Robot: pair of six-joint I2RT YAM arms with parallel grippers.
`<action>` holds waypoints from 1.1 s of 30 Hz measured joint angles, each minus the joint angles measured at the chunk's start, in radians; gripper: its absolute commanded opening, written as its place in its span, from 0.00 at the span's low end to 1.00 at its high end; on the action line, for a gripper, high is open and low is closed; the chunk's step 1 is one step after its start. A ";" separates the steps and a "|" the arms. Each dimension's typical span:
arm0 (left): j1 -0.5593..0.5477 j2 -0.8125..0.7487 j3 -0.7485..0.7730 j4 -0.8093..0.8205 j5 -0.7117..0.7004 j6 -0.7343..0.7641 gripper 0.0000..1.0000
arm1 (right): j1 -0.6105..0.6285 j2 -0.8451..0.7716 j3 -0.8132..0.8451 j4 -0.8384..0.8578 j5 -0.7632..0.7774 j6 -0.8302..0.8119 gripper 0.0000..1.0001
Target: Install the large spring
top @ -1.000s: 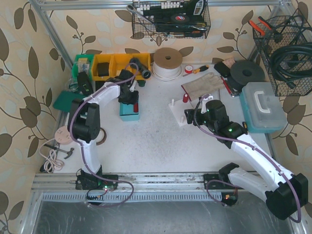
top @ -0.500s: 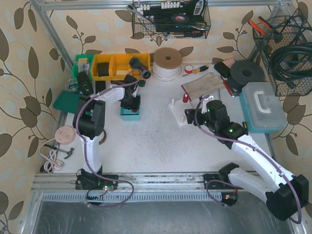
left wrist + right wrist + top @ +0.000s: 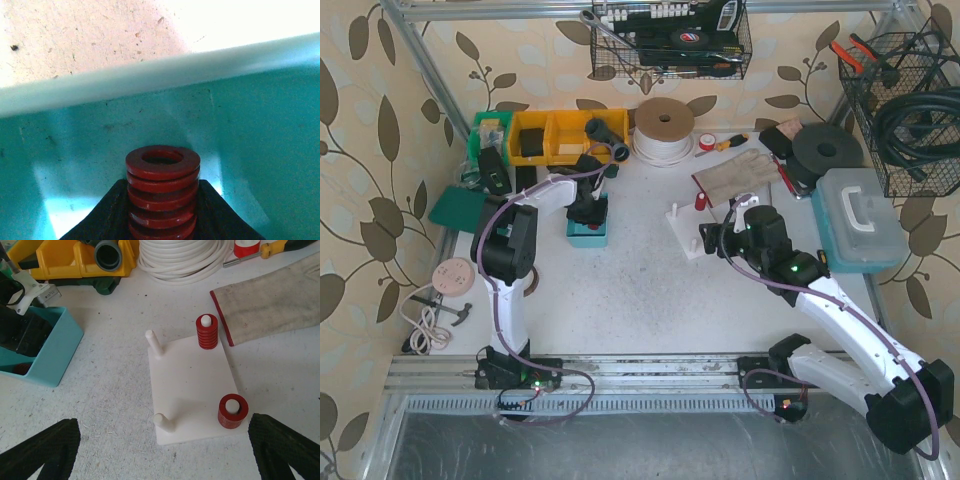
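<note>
Speckled worktop [image 3: 640,290] carried a teal bin [image 3: 260,130]; inside it the left end effector [image 3: 162,200] pinched the large spring [image 3: 162,172], whose round coils might slip free on lifting. Right end effector [image 3: 165,447] gaped, empty.

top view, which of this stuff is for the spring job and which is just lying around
for the job: red spring in the left end effector, teal bin, white peg board
lying about: yellow bins, cable coil, cloth, toolbox
</note>
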 measured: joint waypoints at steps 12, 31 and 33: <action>0.000 -0.161 0.018 -0.019 -0.032 0.053 0.06 | 0.000 0.000 0.005 -0.026 0.018 -0.001 0.98; -0.284 -0.737 -0.711 0.658 0.151 0.399 0.05 | 0.000 0.082 0.218 -0.260 -0.199 -0.019 0.69; -0.316 -0.758 -0.781 0.738 0.190 0.441 0.05 | 0.000 0.088 0.225 -0.267 -0.268 -0.020 0.63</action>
